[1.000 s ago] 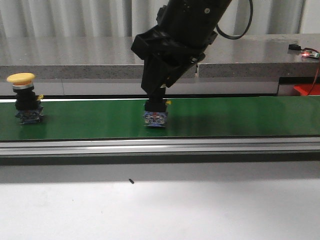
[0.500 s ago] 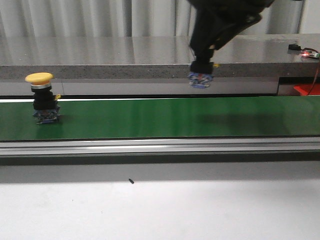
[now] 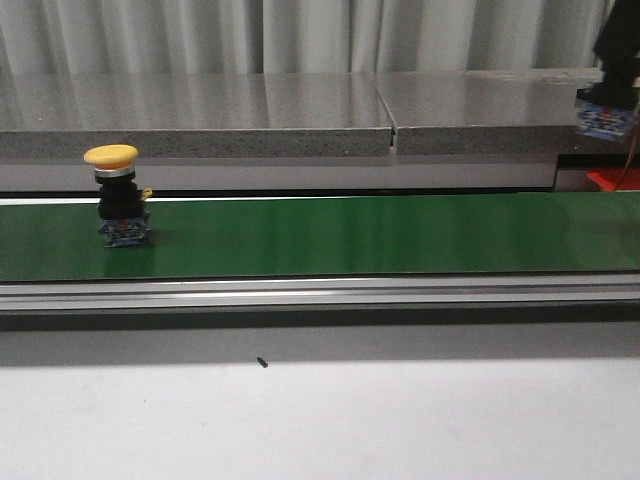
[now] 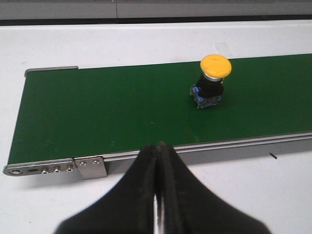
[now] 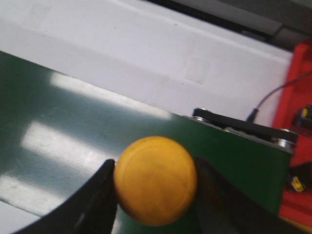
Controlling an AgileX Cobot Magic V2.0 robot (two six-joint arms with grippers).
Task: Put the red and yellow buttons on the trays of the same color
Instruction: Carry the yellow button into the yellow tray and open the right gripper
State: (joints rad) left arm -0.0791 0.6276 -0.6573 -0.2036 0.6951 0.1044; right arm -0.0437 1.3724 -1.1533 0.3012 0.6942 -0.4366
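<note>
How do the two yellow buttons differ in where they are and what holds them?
The button on the belt stands upright and free on the green belt, while the held button is clamped in the right gripper above the belt's far right end. The shut left gripper touches neither. Both have yellow caps.

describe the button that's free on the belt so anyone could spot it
Find the long green conveyor belt. Toward its left end stands a yellow-capped button, upright on a black body with a blue base. The other yellow button is held between the right gripper's jaws.
</note>
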